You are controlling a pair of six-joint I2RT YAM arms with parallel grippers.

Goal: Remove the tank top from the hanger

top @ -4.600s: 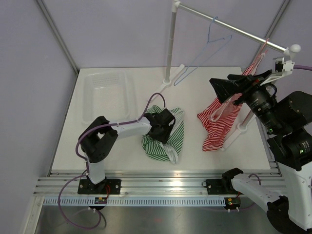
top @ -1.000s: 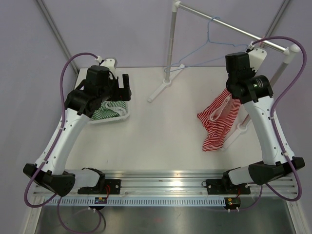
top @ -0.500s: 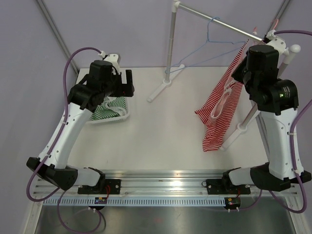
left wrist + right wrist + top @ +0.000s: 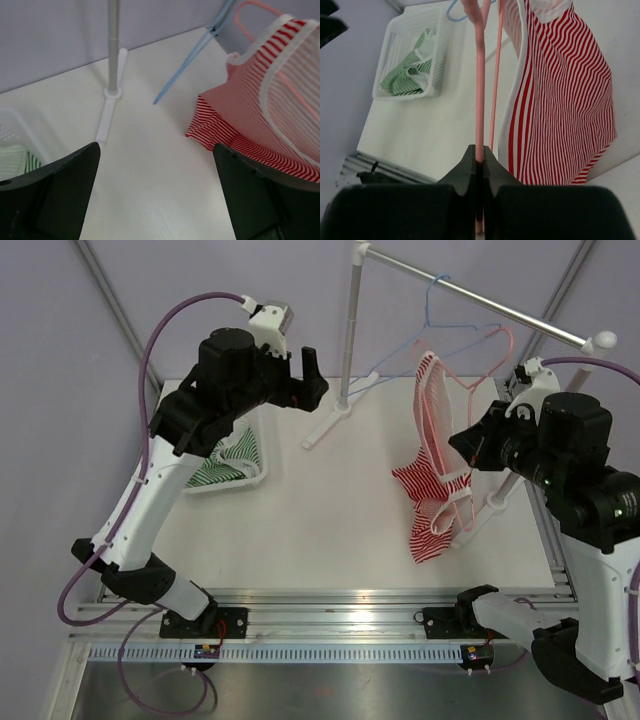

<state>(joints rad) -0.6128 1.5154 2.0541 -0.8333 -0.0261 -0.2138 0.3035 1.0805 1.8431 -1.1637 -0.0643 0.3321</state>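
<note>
The tank top (image 4: 432, 475) is red-and-white striped and hangs from a pink hanger (image 4: 483, 352). Its lower part trails down to the table. My right gripper (image 4: 468, 448) is shut on the hanger's thin pink wire and holds it below and left of the rail. In the right wrist view the right gripper (image 4: 479, 161) pinches the hanger (image 4: 479, 75), with the tank top (image 4: 555, 95) draped to the right. My left gripper (image 4: 300, 378) is raised high at the back left, open and empty. In the left wrist view the left gripper (image 4: 157, 200) faces the tank top (image 4: 250, 115).
A metal rail (image 4: 470, 292) on two white stands crosses the back, with an empty blue hanger (image 4: 440, 310) on it. The left stand's foot (image 4: 330, 420) rests on the table. A white basket (image 4: 258, 455) at the left holds a green striped garment (image 4: 215, 468).
My right arm has swung the hanger and tank top down and to the left, away from the rail. My left arm has risen and moved toward the back, still open.
</note>
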